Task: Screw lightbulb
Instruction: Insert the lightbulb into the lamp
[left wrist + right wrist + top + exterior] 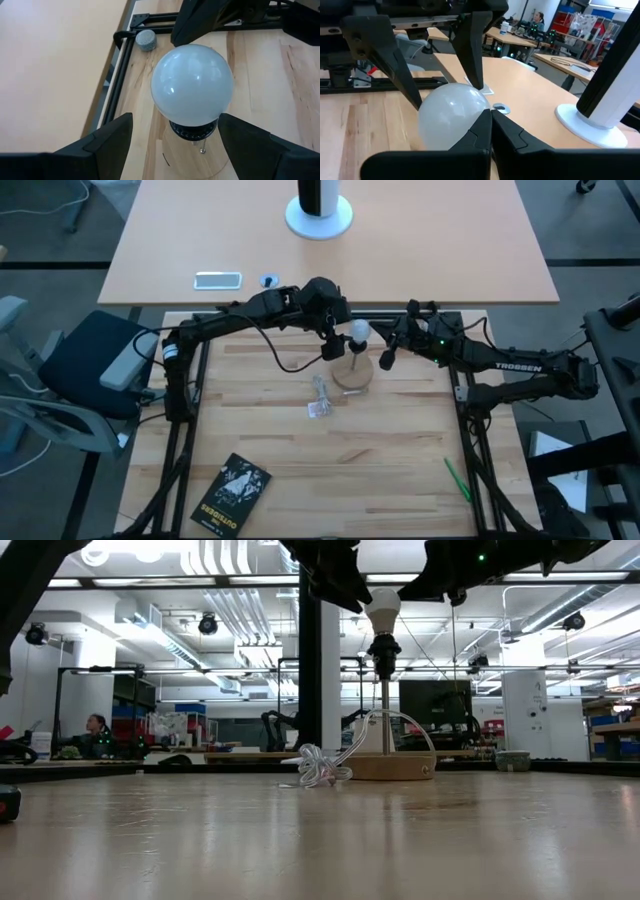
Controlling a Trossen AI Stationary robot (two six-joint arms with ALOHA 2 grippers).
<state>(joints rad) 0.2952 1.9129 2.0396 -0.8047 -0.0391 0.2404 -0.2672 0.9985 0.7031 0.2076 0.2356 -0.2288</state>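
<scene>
— So where is the lightbulb [192, 84]?
— Seated in the socket atop the wooden lamp stand [352, 373] mid-tabletop. Left end effector [175, 137] is spread on either side of it, not touching.
— And the right end effector [490, 116]?
— Just beside the bulb, fingers seemingly pressed together.

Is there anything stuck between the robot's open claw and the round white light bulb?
Nothing visible is. The left tool is open, one finger on each side of the round white frosted lightbulb, with a clear gap on only one side. The bulb already sits in the black socket of the stand. The right tool is shut beside the bulb.
</scene>
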